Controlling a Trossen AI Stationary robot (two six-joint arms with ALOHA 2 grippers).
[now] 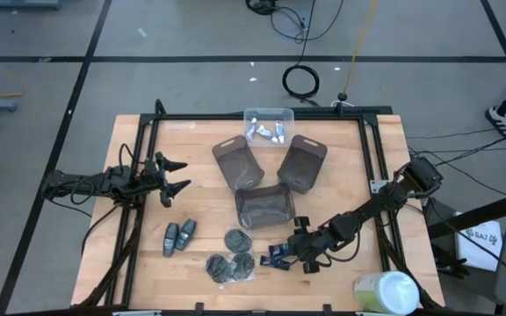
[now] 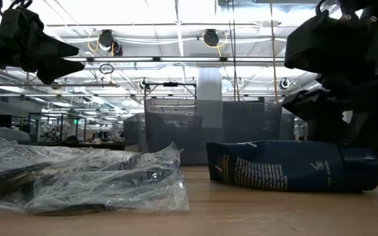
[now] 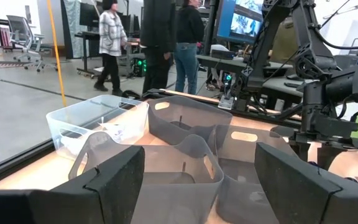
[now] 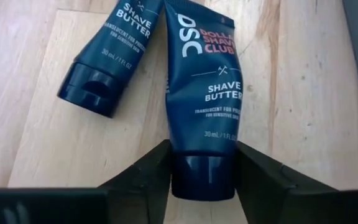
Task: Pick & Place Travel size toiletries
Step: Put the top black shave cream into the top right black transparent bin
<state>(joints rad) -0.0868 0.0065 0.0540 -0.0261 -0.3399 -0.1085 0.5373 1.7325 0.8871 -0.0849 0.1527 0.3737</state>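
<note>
Two dark-blue mini tubes (image 1: 278, 255) lie flat on the table's near part. My right gripper (image 4: 202, 144) is low over them, closing on the farther one (image 4: 205, 81); the other tube (image 4: 107, 59) lies beside it. My left gripper (image 1: 178, 175) hovers open above the table's left side, holding nothing. Two grey-blue oval sticks (image 1: 180, 235) lie near the left. Dark-grey discs (image 1: 231, 263) sit by them, some in a clear plastic bag (image 2: 104, 180). White tubes (image 1: 266, 132) lie in the clear tray (image 1: 269, 116). My right gripper is closing on the dark-blue tube at its cap end (image 4: 202, 177), which is between the two fingers (image 4: 148, 177), one on each side of the cap. The fingers lie along the tube. In the low view the tube (image 2: 294, 167) lies flat on the table.
Three smoky-grey trays (image 1: 237, 164) (image 1: 303, 162) (image 1: 264, 208) stand in the table's middle, just beyond the right gripper. A big pale-green-and-white container (image 1: 386, 292) lies at the near right corner. People stand in the room beyond the far edge (image 3: 160, 37).
</note>
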